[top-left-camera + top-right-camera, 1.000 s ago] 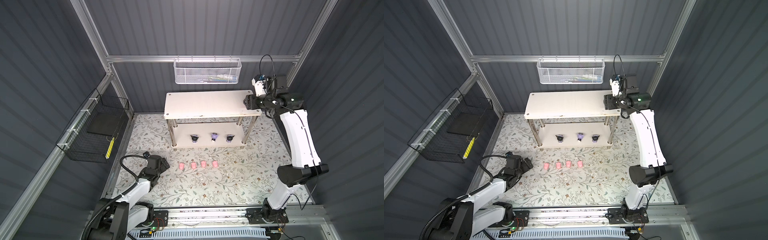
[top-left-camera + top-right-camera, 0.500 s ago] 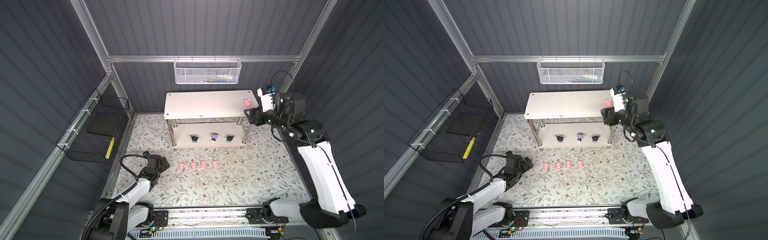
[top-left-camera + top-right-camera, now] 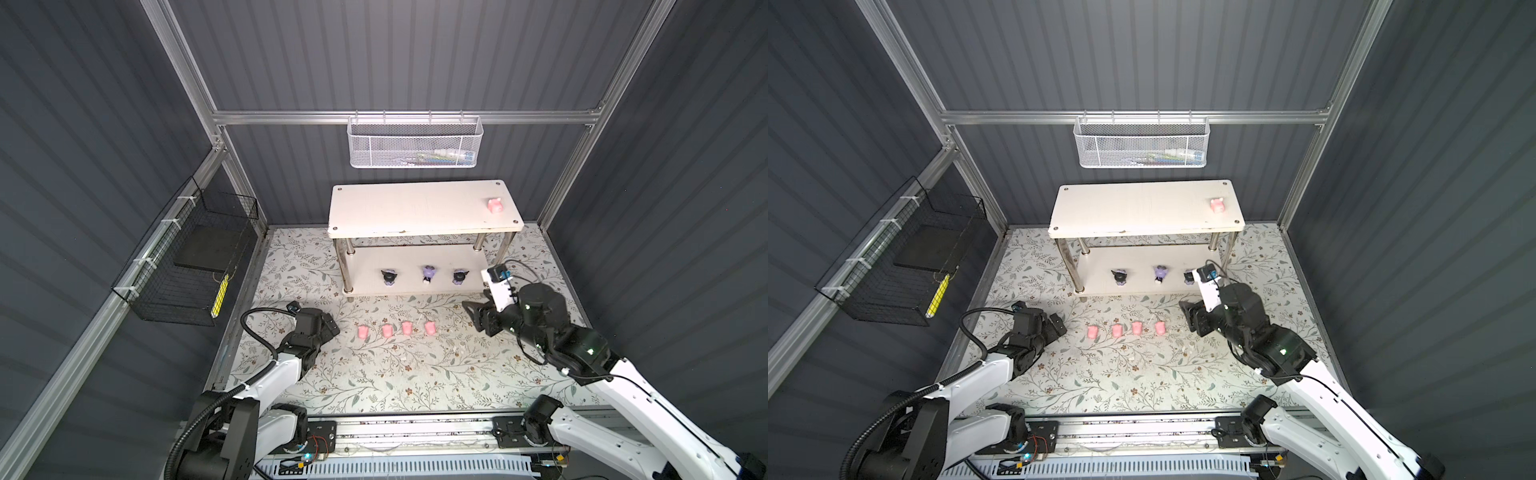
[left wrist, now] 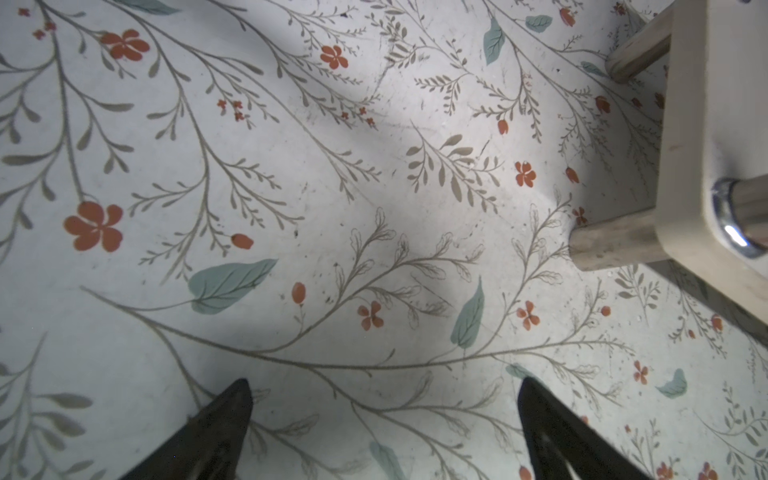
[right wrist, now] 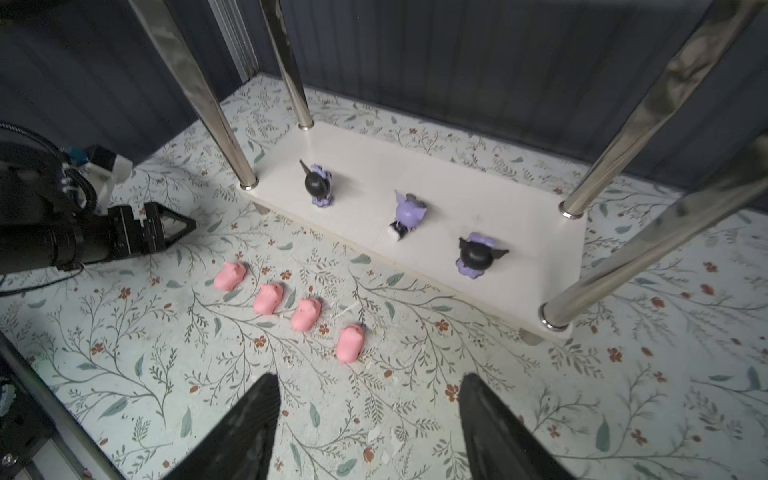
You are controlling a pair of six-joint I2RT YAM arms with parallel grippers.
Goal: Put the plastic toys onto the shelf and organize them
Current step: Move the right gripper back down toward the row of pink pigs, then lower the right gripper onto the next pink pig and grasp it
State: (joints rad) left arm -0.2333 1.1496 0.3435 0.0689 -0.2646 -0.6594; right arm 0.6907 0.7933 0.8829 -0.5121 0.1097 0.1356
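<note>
My right gripper (image 5: 369,379), jaws apart and empty, hovers short of the nearest pink pig (image 5: 350,343) on the floral mat (image 5: 124,332); I should straddle it squarely, close gently, then lift to the shelf (image 3: 415,208).

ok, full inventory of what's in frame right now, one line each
floral mat: 1, pale with a leaf and flower print, covers the work floor
shelf: 1, white, two tiers on metal legs, at the back of the mat
pig on the shelf: 1, pink, right end of the top tier
pigs on the mat: 4, pink, in a row in front of the shelf
dark-eared figures: 3, black and lavender, in a row on the lower tier
mesh basket: 1, white, hung on the rear rail; contents unclear
wire basket: 1, black, hung on the left wall
left gripper: 1, black, open and empty, left of the pig row
right gripper: 1, black, open and empty, right of the pig row
</note>
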